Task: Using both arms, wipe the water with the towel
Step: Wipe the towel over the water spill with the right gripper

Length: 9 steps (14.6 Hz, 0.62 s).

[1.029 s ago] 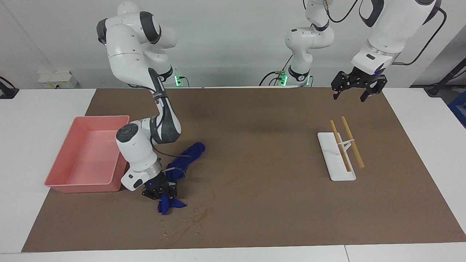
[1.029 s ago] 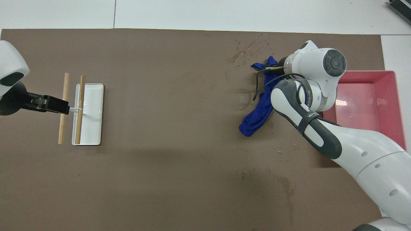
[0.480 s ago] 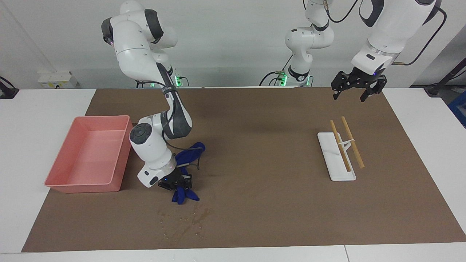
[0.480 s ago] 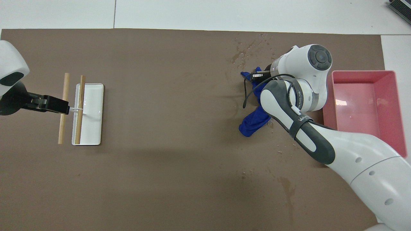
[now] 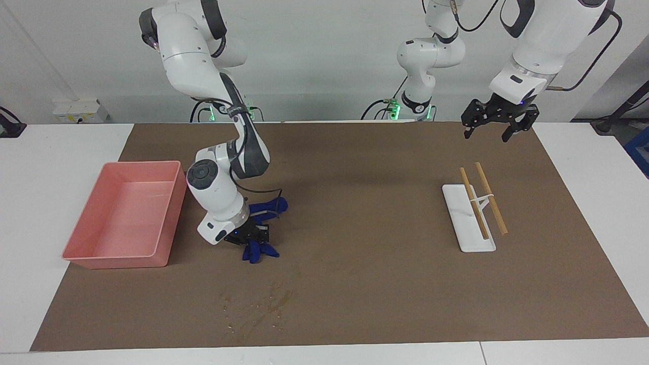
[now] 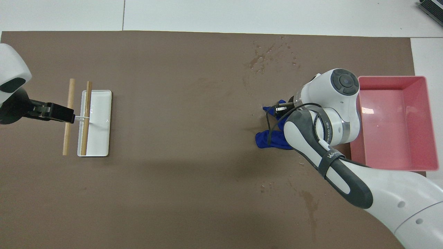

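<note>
Blue towel [image 5: 263,230] sits clamped in the right gripper [image 5: 252,242] nearer the robots than the water [image 5: 258,306] (left gripper [image 5: 494,126] hangs spread apart).

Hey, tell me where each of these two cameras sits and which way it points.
Facing view: high across the table, looking at both robots; arms show in part, right gripper shut on the towel, left gripper open over the mat.
Overhead view: above the robots' end, looking steeply down; right arm's forearm and the left wrist show.
Shared: towel, water, pink bin, white tray.
</note>
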Motion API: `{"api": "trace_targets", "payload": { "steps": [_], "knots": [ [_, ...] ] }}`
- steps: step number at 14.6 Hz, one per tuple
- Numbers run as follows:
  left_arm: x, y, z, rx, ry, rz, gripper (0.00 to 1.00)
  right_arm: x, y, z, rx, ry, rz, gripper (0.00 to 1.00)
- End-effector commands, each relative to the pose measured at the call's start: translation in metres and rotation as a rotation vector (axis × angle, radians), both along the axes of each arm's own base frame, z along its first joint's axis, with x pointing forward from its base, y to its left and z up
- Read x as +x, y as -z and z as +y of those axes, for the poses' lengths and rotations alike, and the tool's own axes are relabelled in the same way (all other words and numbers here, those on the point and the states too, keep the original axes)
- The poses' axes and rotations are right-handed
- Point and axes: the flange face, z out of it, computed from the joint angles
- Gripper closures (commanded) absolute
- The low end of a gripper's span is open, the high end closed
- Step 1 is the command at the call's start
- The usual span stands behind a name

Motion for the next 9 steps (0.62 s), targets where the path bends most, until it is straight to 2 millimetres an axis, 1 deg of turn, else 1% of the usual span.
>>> {"api": "trace_targets", "payload": {
  "steps": [1,4,6,9],
  "knots": [
    [-0.007,-0.004,0.003,-0.009,0.007,-0.001,0.00,-0.054,0.010,-0.016,-0.024,-0.008,0.081,1.00],
    [-0.007,-0.004,0.003,-0.009,0.007,-0.001,0.00,-0.082,0.010,-0.022,-0.039,-0.003,0.087,1.00],
    [-0.007,-0.004,0.003,-0.009,0.007,-0.002,0.00,-0.099,0.014,-0.025,-0.047,0.000,0.077,1.00],
    [-0.007,-0.004,0.003,-0.009,0.007,-0.001,0.00,-0.117,0.018,-0.029,-0.056,0.000,0.081,1.00]
  ]
}}
